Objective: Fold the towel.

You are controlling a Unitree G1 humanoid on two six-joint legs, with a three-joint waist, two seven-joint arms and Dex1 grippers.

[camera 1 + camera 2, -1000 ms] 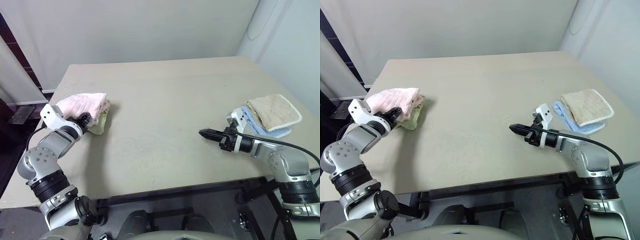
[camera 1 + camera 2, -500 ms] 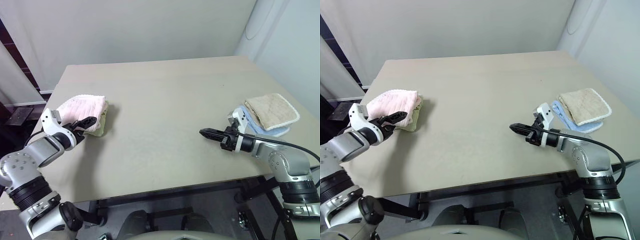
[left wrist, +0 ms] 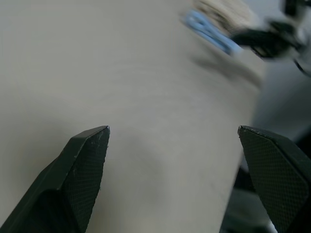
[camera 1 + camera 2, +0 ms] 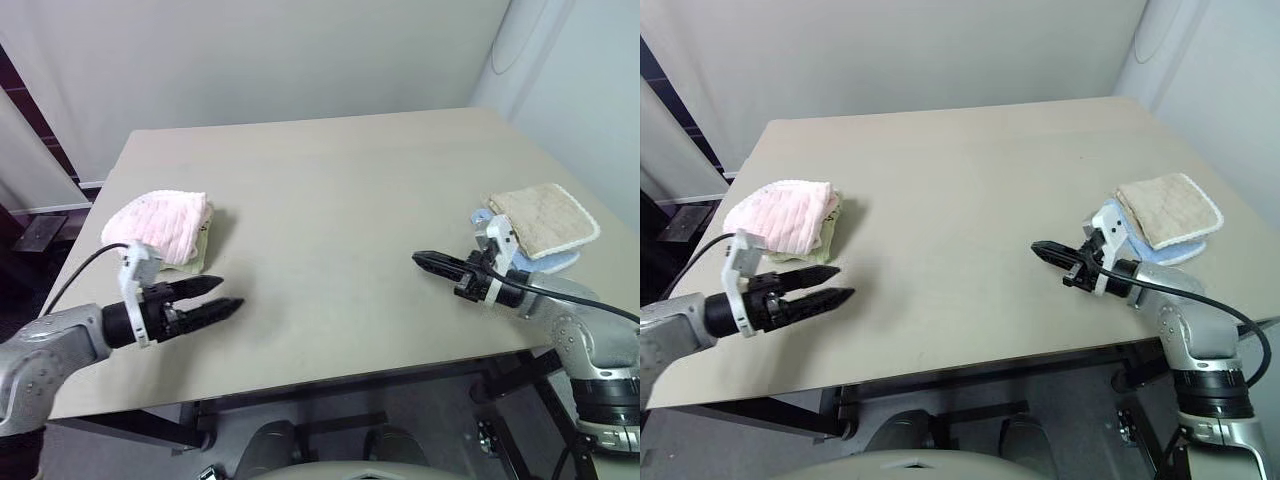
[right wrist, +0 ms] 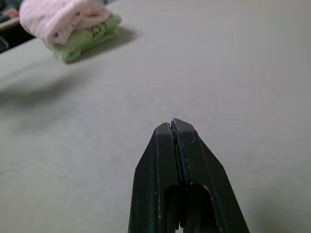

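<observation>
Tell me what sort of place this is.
Probably a plain indoor test room or lab rather than a home: a bare beige table set against blank pale walls, with only folded cloths laid out, the pink towel on a green cloth and a beige cloth.

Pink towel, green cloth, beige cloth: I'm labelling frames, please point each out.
pink towel (image 4: pixel 160 222), left eye view, top of the folded bundle
green cloth (image 5: pixel 92 41), right wrist view, its front edge
beige cloth (image 4: pixel 542 218), left eye view, centre
</observation>
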